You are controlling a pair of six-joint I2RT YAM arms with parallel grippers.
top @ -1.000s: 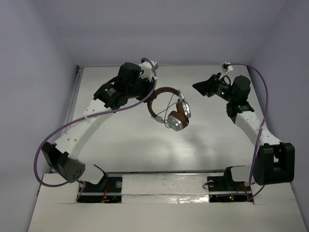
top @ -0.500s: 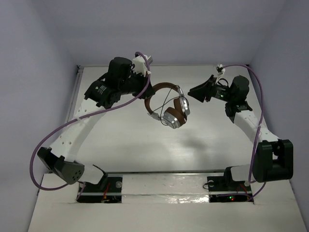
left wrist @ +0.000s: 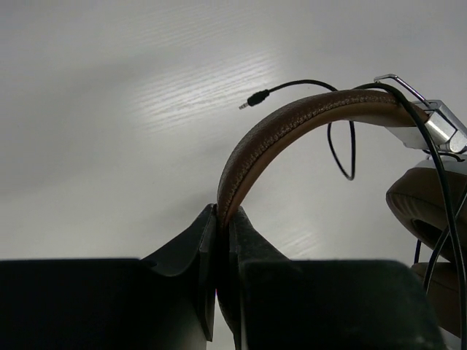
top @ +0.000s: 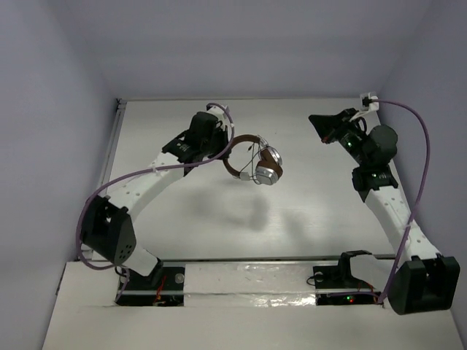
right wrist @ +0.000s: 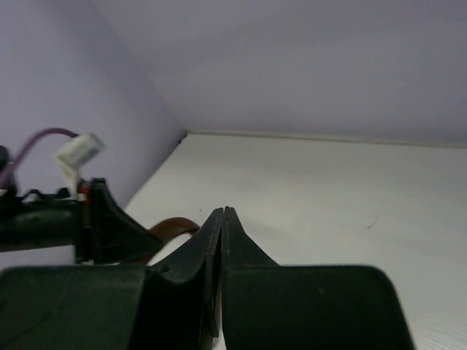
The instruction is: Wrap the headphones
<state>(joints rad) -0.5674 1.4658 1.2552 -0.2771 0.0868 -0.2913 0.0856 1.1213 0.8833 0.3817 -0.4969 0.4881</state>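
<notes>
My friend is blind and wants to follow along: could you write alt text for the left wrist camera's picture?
The left claw is clamped shut on the brown headband of the headphones, held over a white table. The thin dark cord loops loose with its plug free, and a brown ear pad shows at the right edge.

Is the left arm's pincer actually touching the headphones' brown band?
Touching. The left wrist view shows the left pincer shut on the headphones at the brown band, with no gap on either side.
</notes>
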